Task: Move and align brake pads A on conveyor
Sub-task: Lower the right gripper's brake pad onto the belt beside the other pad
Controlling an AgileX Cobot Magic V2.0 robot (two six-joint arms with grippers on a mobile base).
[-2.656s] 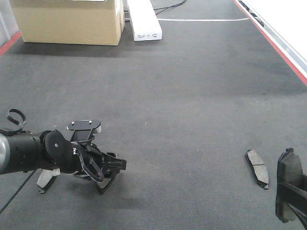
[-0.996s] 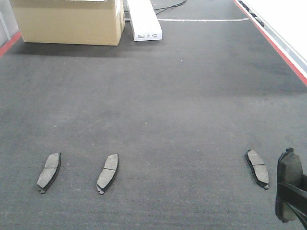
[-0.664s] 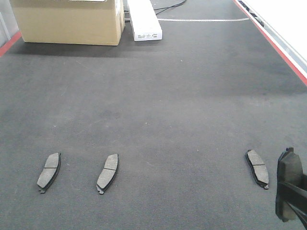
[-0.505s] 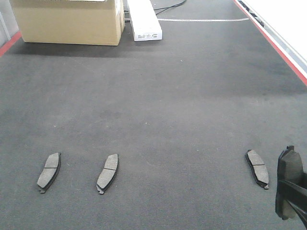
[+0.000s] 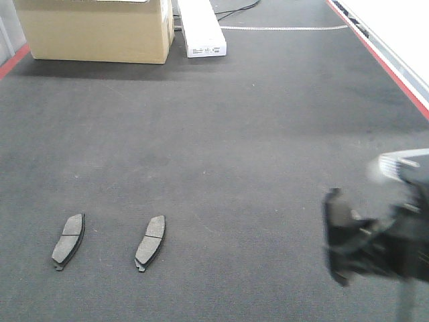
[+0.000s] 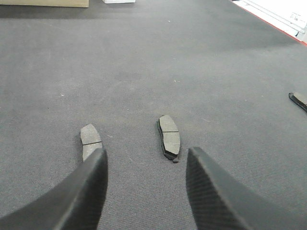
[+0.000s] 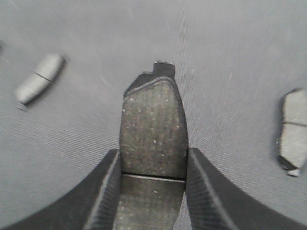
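Two brake pads A lie side by side on the dark conveyor (image 5: 234, 134) at the front left: one (image 5: 68, 240) and another (image 5: 150, 241). The left wrist view shows them too, one pad (image 6: 90, 140) and its neighbour (image 6: 170, 136), just ahead of my left gripper (image 6: 146, 152), which is open and holds nothing. At the front right my right gripper (image 5: 350, 245) is shut on a further pad (image 5: 337, 231), held on edge above the belt and blurred. In the right wrist view that held pad (image 7: 153, 127) stands between the fingers, with a lying pad (image 7: 292, 132) to its right.
A cardboard box (image 5: 94, 30) and a long white box (image 5: 200, 27) stand at the back left of the belt. A red strip (image 5: 382, 64) runs along the belt's right edge. Another pad's end (image 6: 298, 99) shows at the right of the left wrist view.
The left arm has left the front view, leaving two pads lying at the front left. The right gripper with its pad has swung left, now covering the pad that lay at the right.
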